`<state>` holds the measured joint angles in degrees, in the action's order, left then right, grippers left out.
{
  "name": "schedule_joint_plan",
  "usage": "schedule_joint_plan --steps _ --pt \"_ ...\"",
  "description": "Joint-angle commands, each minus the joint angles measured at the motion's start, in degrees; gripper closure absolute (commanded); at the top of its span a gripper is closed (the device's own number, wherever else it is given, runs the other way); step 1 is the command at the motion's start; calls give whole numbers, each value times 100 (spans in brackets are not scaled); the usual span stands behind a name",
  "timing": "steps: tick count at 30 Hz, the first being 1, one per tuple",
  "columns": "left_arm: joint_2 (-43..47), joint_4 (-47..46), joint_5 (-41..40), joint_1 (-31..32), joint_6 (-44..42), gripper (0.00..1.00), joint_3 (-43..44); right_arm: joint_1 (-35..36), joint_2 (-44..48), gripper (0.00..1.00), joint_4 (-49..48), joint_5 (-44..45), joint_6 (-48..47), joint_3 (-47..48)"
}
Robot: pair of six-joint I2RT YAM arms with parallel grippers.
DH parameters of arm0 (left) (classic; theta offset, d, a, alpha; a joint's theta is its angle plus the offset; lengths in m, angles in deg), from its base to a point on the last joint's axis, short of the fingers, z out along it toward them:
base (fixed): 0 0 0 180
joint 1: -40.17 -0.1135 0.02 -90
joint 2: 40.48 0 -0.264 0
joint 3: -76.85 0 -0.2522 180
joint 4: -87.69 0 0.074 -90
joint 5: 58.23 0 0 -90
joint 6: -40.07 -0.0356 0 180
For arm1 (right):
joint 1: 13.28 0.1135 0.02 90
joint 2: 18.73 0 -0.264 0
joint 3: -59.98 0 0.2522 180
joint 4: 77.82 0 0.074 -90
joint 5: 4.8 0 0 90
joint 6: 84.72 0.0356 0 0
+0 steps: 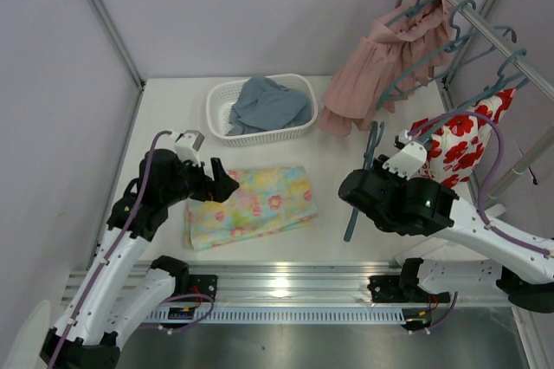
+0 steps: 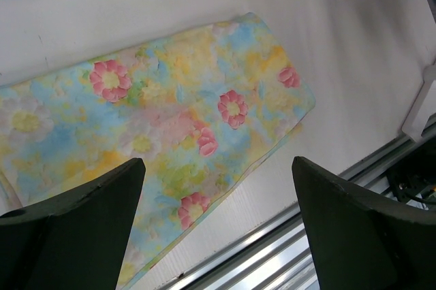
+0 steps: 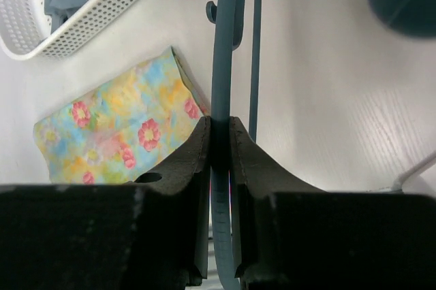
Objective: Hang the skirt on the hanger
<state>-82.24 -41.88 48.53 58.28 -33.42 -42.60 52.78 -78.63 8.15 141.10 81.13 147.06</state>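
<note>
The skirt (image 1: 251, 205), pastel yellow, green and blue with pink flowers, lies folded flat on the table in front of the basket. It also shows in the left wrist view (image 2: 157, 126) and the right wrist view (image 3: 116, 126). My left gripper (image 1: 227, 185) is open and empty, hovering over the skirt's left part. My right gripper (image 1: 357, 189) is shut on the teal-blue hanger (image 1: 363, 180), which it holds just right of the skirt. In the right wrist view the hanger (image 3: 225, 45) runs up from between my shut fingers (image 3: 197, 160).
A white basket (image 1: 216, 96) holding blue-grey cloth stands at the back. A rail at the right carries more teal hangers (image 1: 450, 22), a dusty-pink pleated skirt (image 1: 376, 70) and a white garment with red flowers (image 1: 459, 148). A metal rail (image 1: 286, 282) runs along the near edge.
</note>
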Motion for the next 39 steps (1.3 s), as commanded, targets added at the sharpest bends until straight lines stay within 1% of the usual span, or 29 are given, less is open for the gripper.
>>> schedule_joint_plan --steps 1,3,4,5,6,7,8,10,12,15,20,22,23,24,26,27,28,29,30,31,32,33,34,35,36,39 --pt "71 -36 118 26 115 5 24 213 189 100 31 141 957 -247" --pt "54 -54 144 26 150 5 6 267 198 100 -179 80 800 -396" --pt "45 -72 170 26 185 5 -11 302 233 100 -589 27 608 -606" --pt "36 -89 188 26 194 5 -3 311 268 100 -881 -35 23 -739" --pt "27 -98 197 26 194 5 -11 319 320 100 -1223 -253 -348 -888" --pt "10 -98 197 26 212 5 -55 320 373 100 -1888 -368 -717 -1046" --pt "10 -107 197 26 212 5 -55 328 504 100 -2190 -482 -1426 -1370" --pt "-8 -98 188 26 203 5 -82 320 663 100 -2936 -738 -2037 -1697" --pt "-17 -98 179 26 212 5 -108 320 874 100 -3194 -791 -2502 -2119" --pt "-34 -98 197 17 221 6 -117 320 1085 100 -3668 -940 -3109 -2601" --pt "-78 -282 354 87 344 7 -196 302 1305 100 -4433 -1186 -3691 -3226" --pt "-122 -326 233 210 466 8 -214 153 1358 100 -4862 -1370 -3910 -3498" --pt "-192 -344 -64 437 510 8 -222 83 1358 100 -5004 -1658 -3973 -3587" --pt "-245 -344 -276 587 572 8 -205 -5 1341 100 -5110 -1739 -3982 -3666" --pt "-376 -327 -794 921 818 9 -170 -216 1262 100 -5321 -1837 -3912 -3851" --pt "-447 -335 -1240 1262 1053 9 -170 -251 1253 100 -5418 -1872 -3912 -3912" --pt "-639 -344 -1453 1405 1204 9 -144 -269 1253 100 -5619 -1846 -3912 -4043" --pt "-736 -362 -1656 1728 1362 9 -178 -269 1261 100 -5708 -1811 -3912 -4106" --pt "-972 -388 -2241 1896 1703 9 -170 -287 1287 100 -5831 -1706 -3877 -4167" --pt "-1114 -406 -2516 2046 1880 8 -170 -296 1288 100 -5893 -1662 -3842 -4229" --pt "-1272 -388 -2850 2369 2073 8 -100 -331 1314 100 -5937 -1618 -3789 -4351" --pt "-1447 -249 -3210 2512 2510 7 -56 -357 1314 100 -6059 -1678 -3789 -4413" --pt "-1632 -230 -3579 2618 2680 6 -3 -462 1332 100 -6121 -1783 -3789 -4475" --pt "-2017 -239 -3670 2793 2812 5 154 -506 1358 100 -6183 -1854 -3762 -4597" --pt "-2203 -334 -3714 2864 3014 4 199 -533 1384 100 -6270 -1985 -3736 -4668" --pt "-2959 -511 -3863 3145 3208 4 585 -586 1524 100 -6367 -2048 -3692 -4887"
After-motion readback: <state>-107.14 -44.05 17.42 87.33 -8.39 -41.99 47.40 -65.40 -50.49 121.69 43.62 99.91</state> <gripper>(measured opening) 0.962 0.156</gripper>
